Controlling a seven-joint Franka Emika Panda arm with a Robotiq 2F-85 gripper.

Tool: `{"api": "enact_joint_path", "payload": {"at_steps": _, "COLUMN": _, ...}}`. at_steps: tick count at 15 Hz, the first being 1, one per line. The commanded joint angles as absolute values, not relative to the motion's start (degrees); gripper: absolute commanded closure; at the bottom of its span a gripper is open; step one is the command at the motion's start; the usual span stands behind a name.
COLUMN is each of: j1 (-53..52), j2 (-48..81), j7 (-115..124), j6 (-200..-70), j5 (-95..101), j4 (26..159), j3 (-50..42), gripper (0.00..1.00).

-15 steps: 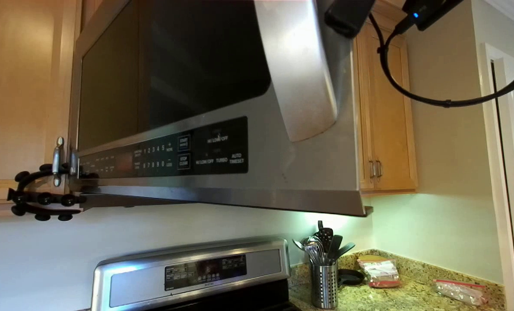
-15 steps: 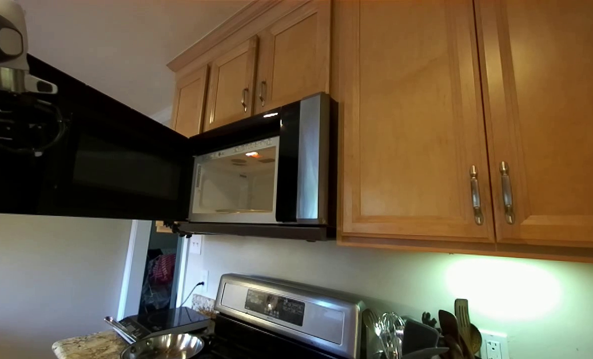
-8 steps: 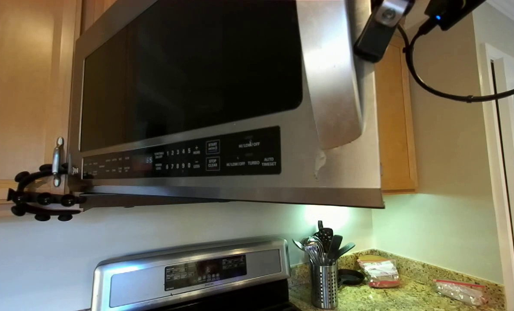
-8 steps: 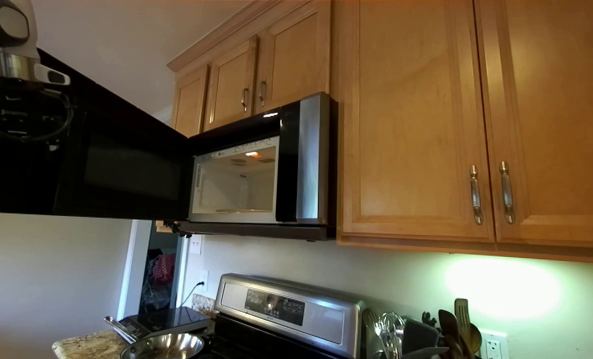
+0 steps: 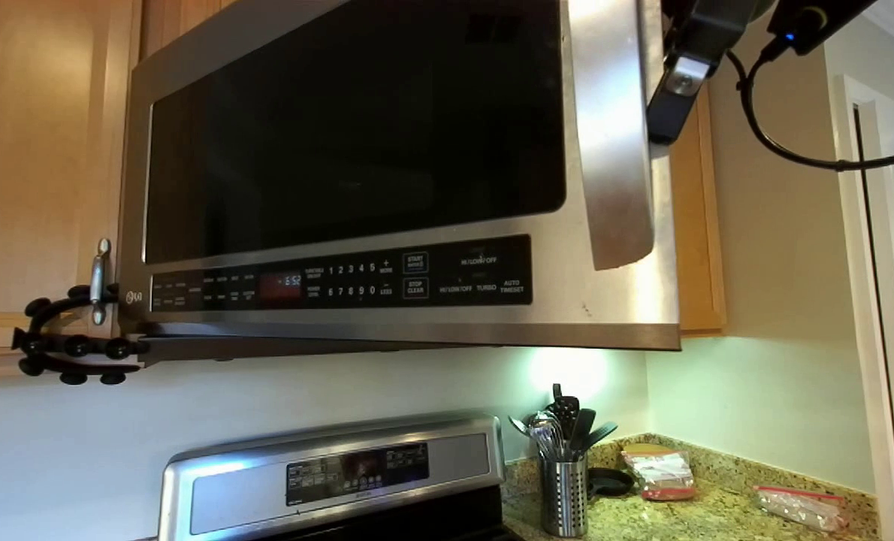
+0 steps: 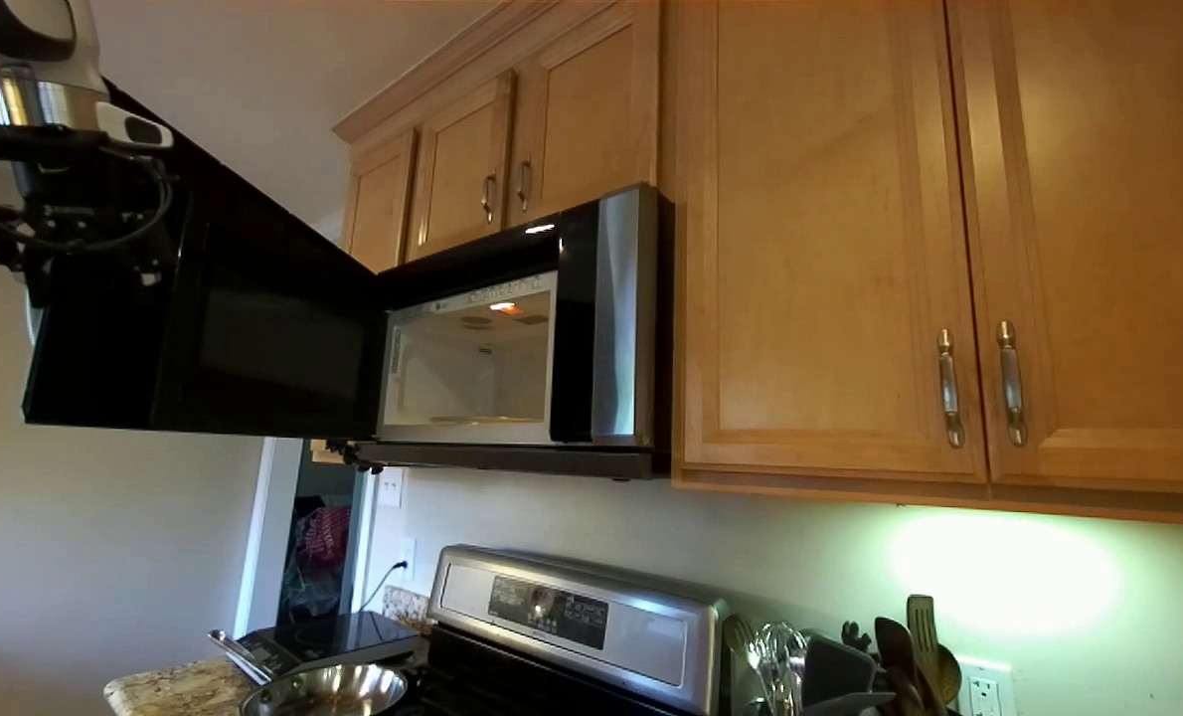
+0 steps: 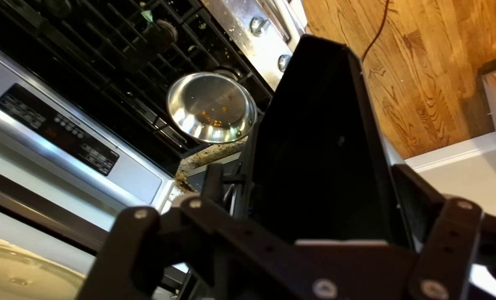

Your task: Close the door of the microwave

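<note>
Gripper (image 7: 321,181) jaws wide apart; in the wrist view the door (image 7: 323,141) lies between them, dark inner face showing. Actual contact hard to judge, black on black. In an exterior view one finger (image 5: 671,113) sits just beside the handle (image 5: 618,165), at the door's free edge. Arm (image 6: 65,65) upper left in an exterior view, overlapping the door's outer end.

Door stands open, swung well out from the microwave (image 6: 616,328); hinge side is left of the pale cavity (image 6: 467,373) there. Door front in an exterior view: steel frame, dark window (image 5: 372,135), button strip (image 5: 342,279) along the bottom, display (image 5: 279,288) lit.

Microwave is above the stove (image 5: 233,500), cabinets (image 6: 820,249) over and beside it. Pan (image 7: 208,102) on the stove, orange bits inside. Wood floor (image 7: 423,83) at upper right in the wrist view. Right of the stove in an exterior view: counter (image 5: 725,518) with a steel cup (image 5: 565,500) of utensils (image 5: 567,432), two bags (image 5: 661,473) farther along.
</note>
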State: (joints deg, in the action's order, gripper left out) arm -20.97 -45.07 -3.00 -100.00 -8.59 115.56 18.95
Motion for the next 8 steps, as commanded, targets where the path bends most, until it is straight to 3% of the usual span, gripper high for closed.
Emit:
{"api": "enact_joint_path", "payload": {"at_steps": 1, "j1": -18.47, "j2": -47.86, "j7": -1.62, "j6": -97.18, "j5": -6.52, "j4": 116.81, "j3": 18.14, "gripper": 0.00}}
{"api": "enact_joint_path", "payload": {"at_steps": 8, "j1": -15.43, "j2": -47.70, "j7": 0.29, "j6": -92.63, "j5": -4.02, "j4": 115.31, "j3": 18.52, "gripper": 0.00}}
